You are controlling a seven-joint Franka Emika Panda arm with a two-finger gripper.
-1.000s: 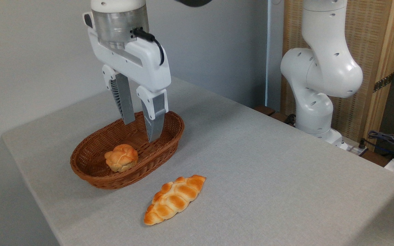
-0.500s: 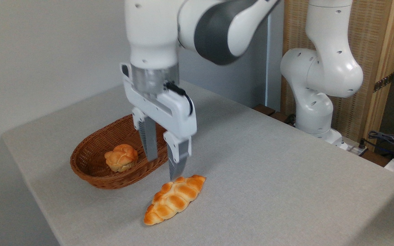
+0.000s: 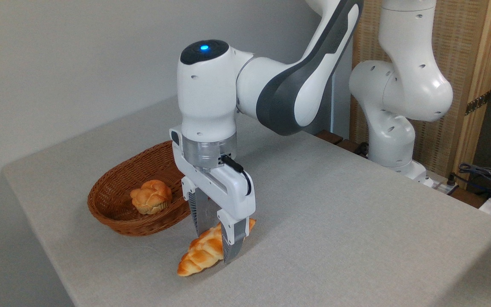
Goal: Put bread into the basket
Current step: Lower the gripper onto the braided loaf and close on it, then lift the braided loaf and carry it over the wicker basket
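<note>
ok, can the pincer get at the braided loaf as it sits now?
Probably yes. The pincer is down at the bread, one finger either side of its middle, the loaf between them. The basket and the bun sit off to the left, clear. Whether the fingers already press on the crust, I cannot tell.

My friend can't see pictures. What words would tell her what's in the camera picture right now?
A white robot gripper reaches down with one finger on each side of a long golden-orange braided bread loaf lying on a grey table. Just left of it, an oval reddish-brown wicker basket holds a small round knobbly bun.
</note>
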